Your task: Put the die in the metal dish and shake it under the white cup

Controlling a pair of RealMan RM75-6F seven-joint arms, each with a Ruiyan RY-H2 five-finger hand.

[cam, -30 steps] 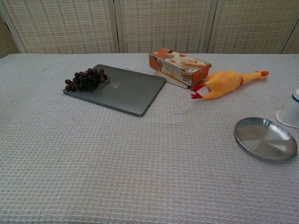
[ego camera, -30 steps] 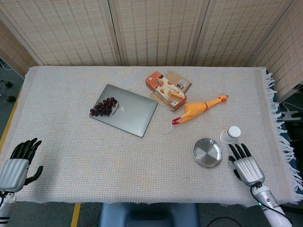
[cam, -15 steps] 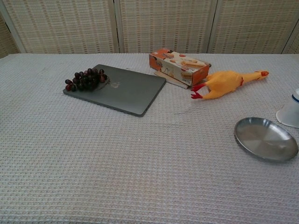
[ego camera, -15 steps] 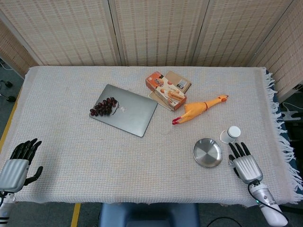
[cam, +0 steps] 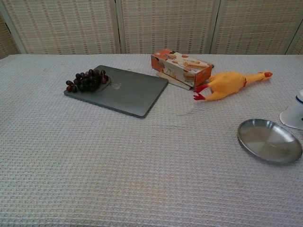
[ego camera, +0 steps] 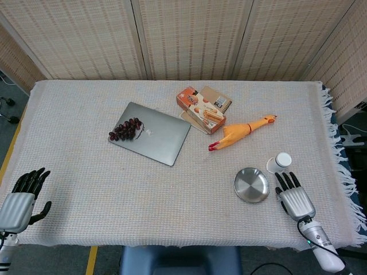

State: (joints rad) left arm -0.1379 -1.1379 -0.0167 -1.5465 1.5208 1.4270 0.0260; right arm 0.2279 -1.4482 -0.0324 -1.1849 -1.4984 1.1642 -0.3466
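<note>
A round metal dish point(ego camera: 251, 185) point(cam: 269, 140) lies empty on the cloth at the front right. Just behind it to the right, the white cup point(ego camera: 279, 162) point(cam: 295, 111) stands upside down. No die shows in either view. My right hand point(ego camera: 293, 196) lies flat with its fingers spread, just right of the dish and in front of the cup, holding nothing. My left hand point(ego camera: 23, 196) hovers at the table's front left corner, fingers apart and empty. The chest view shows neither hand.
A grey laptop point(ego camera: 151, 133) with a bunch of dark grapes point(ego camera: 125, 129) on it lies left of centre. An orange snack box point(ego camera: 200, 110) on a brown notebook point(ego camera: 214, 98) and a rubber chicken point(ego camera: 241, 132) lie behind the dish. The cloth's fringed edge point(ego camera: 342, 172) runs along the right.
My right hand has shifted slightly toward the dish. The left hand, dish and cup have not moved.
</note>
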